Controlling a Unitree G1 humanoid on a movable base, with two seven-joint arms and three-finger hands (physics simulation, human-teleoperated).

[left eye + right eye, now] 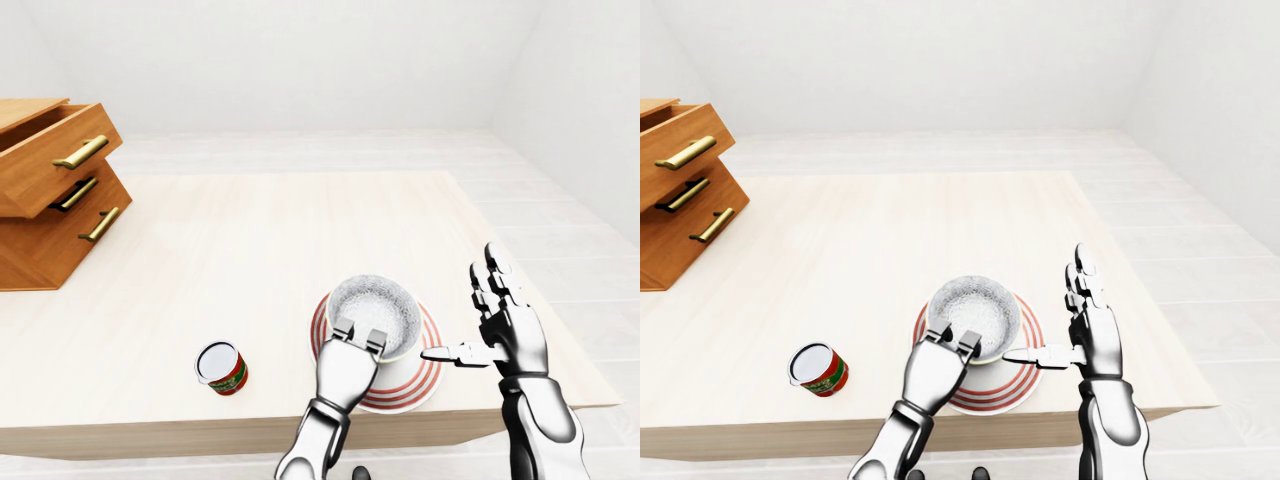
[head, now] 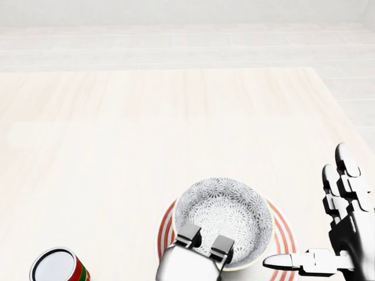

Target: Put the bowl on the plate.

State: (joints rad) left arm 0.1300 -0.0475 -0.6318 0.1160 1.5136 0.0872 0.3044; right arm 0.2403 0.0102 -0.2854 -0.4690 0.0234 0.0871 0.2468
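Two fingers of your left hand (image 1: 347, 368) hook over the nearest rim of the grey-patterned white bowl (image 1: 378, 303). The thumb is hidden beneath, so it reads as a pinch on that rim. The bowl sits just past those fingertips, resting inside the red-ringed round plate (image 1: 424, 377) on the pale wooden tabletop (image 1: 250, 240). Your right hand (image 1: 508, 335) stands spread and empty beside the plate, opposite the left hand, with its thumb aimed at the plate and touching nothing. Treat the bowl as stiff, glazed, probably slippery and breakable. The rim is the place to hold it, fingers inside and thumb outside, and letting go abruptly could tip it.
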